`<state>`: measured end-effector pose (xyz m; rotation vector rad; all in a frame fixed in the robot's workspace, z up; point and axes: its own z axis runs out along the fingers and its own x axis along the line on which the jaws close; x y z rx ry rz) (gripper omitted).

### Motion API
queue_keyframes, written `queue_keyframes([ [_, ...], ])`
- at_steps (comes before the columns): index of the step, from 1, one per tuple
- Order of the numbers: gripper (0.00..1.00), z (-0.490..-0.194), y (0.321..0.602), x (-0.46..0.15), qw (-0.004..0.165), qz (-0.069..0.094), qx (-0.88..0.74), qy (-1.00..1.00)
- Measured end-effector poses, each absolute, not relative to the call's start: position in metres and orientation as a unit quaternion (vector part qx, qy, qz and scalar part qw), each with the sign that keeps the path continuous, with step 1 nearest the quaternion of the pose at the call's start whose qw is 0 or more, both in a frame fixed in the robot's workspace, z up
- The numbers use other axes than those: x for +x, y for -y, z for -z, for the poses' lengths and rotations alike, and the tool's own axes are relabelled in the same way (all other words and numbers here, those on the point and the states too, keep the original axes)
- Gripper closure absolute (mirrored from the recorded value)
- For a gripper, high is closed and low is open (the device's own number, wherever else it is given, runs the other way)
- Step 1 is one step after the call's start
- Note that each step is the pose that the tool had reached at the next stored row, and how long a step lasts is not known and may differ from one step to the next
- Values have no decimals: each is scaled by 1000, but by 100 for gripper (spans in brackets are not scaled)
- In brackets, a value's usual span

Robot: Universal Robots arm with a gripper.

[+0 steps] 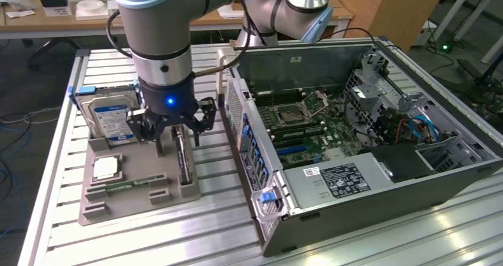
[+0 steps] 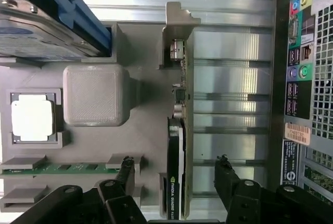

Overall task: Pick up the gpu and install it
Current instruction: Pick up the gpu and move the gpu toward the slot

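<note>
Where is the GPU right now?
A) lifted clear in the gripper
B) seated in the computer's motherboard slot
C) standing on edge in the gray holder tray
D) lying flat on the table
C: the GPU stands on edge in the gray holder tray, the open gripper straddling it without touching.

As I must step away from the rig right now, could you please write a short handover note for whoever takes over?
Gripper: jaws open, one on each side of the gpu, clear of it.
The gpu stands on edge in its slot of the gray holder, beside the open computer case.
Done: no grip, no lift.
Left: gripping the gpu, lifting it, installing it in the case.
</note>
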<state>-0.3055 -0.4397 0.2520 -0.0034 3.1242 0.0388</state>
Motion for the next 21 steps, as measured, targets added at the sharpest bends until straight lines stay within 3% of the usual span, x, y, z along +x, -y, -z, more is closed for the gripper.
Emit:
queue_keyframes([
  [21, 28, -216, 429, -305, 9, -12, 2, -1000],
])
